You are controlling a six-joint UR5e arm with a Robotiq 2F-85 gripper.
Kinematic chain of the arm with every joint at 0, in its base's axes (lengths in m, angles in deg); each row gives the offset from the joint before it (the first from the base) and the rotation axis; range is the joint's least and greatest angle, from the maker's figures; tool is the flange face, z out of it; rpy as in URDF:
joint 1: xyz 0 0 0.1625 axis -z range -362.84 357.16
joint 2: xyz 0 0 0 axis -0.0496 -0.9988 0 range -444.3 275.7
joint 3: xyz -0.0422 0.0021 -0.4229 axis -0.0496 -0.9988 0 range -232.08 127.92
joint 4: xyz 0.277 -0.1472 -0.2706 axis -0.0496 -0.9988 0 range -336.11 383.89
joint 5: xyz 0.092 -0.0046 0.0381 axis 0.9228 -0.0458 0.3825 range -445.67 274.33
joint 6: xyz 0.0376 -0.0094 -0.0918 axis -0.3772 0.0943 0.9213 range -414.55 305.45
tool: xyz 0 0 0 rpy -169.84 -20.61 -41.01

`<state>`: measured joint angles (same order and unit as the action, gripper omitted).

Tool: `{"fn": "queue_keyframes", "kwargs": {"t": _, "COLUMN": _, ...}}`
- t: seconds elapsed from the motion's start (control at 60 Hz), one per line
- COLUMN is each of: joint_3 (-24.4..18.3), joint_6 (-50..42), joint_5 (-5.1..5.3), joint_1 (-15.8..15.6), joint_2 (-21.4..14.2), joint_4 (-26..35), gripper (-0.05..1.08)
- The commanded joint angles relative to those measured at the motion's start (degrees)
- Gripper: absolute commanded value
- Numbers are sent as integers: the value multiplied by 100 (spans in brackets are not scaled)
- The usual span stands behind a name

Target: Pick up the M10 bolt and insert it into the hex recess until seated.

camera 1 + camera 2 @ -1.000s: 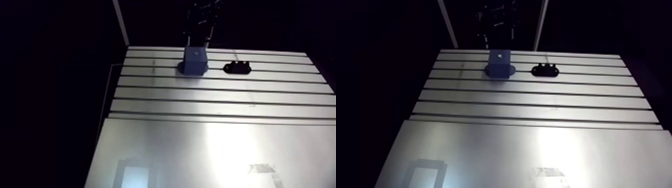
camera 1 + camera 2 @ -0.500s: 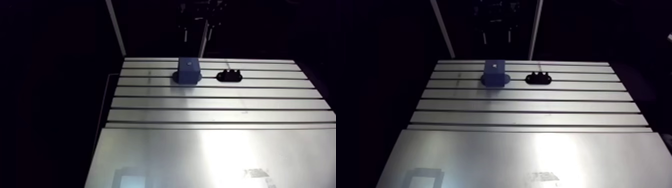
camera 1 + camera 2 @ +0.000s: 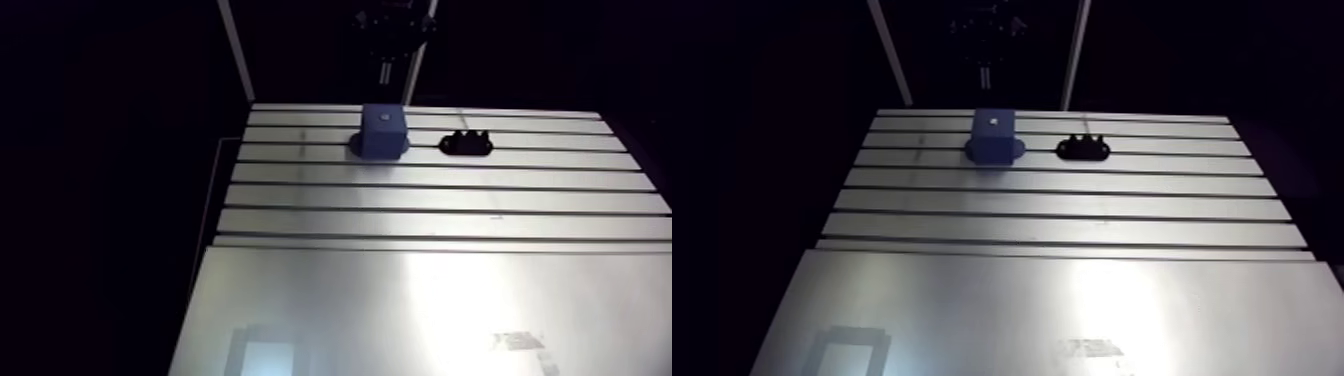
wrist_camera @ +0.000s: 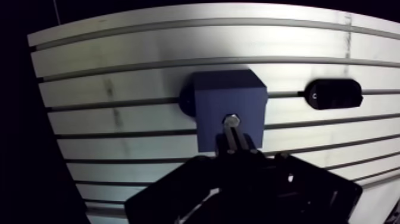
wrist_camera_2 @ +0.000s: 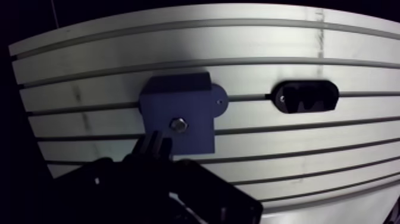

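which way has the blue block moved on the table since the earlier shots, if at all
No. The blue block sits just as before beside the black holder on the far slots of the table; only the camera shifted.

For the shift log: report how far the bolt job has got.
Done: the bolt is picked up and let go in the blue block. In hand: nothing; the bolt sits head-up in the top of the blue block. Left: at most, press it down until seated.
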<state>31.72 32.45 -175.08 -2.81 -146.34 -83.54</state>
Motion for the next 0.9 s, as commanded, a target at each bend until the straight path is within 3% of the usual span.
{"fn": "queue_keyframes", "kwargs": {"t": 0.017, "joint_3": 26, "joint_6": 94, "joint_5": -18, "joint_1": -5, "joint_2": 124, "joint_4": -55, "gripper": 108}}
{"fn": "queue_keyframes", "kwargs": {"t": 0.25, "joint_3": 35, "joint_6": 103, "joint_5": -79, "joint_1": 15, "joint_2": 145, "joint_4": -11, "gripper": 108}}
{"fn": "queue_keyframes", "kwargs": {"t": 0.9, "joint_3": 85, "joint_6": 267, "joint_5": -72, "joint_1": 32, "joint_2": 294, "joint_4": 16, "gripper": 108}}
